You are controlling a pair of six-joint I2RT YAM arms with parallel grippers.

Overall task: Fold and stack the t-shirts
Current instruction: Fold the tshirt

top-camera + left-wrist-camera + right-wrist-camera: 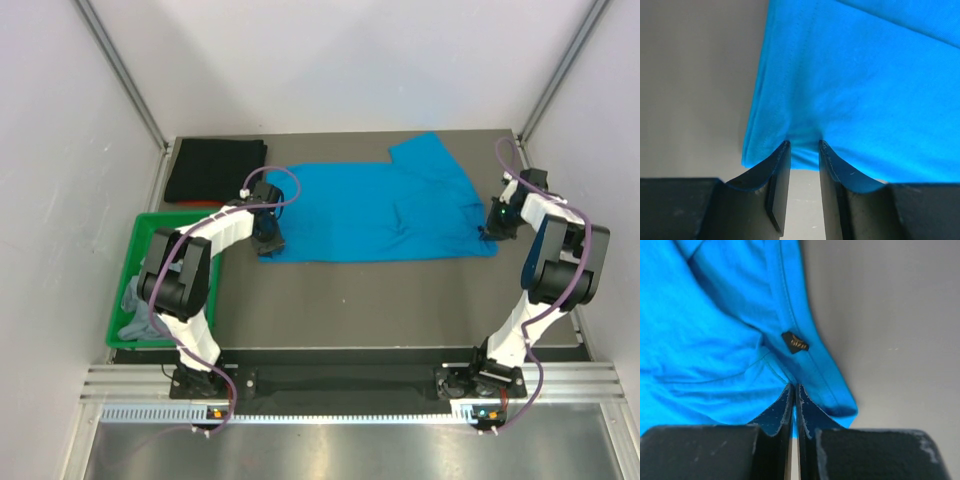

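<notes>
A bright blue t-shirt point(380, 210) lies spread flat across the middle of the table. My left gripper point(270, 240) is at its near left corner. In the left wrist view the jaws stand apart, and the shirt's hem point(865, 85) puckers between the tips of the left gripper point(804, 145). My right gripper point(490, 232) is at the near right corner. There its jaws point(794, 387) are pressed together on a thin fold of the blue cloth point(715, 340), just below a small black label point(795, 342). A black t-shirt point(215, 170) lies folded at the back left. A grey one point(135, 300) is crumpled in the bin.
A green plastic bin point(122, 285) stands at the table's left edge beside the left arm. White walls and metal posts close in the back and both sides. Bare grey tabletop point(400, 300) stretches between the blue shirt and the arm bases.
</notes>
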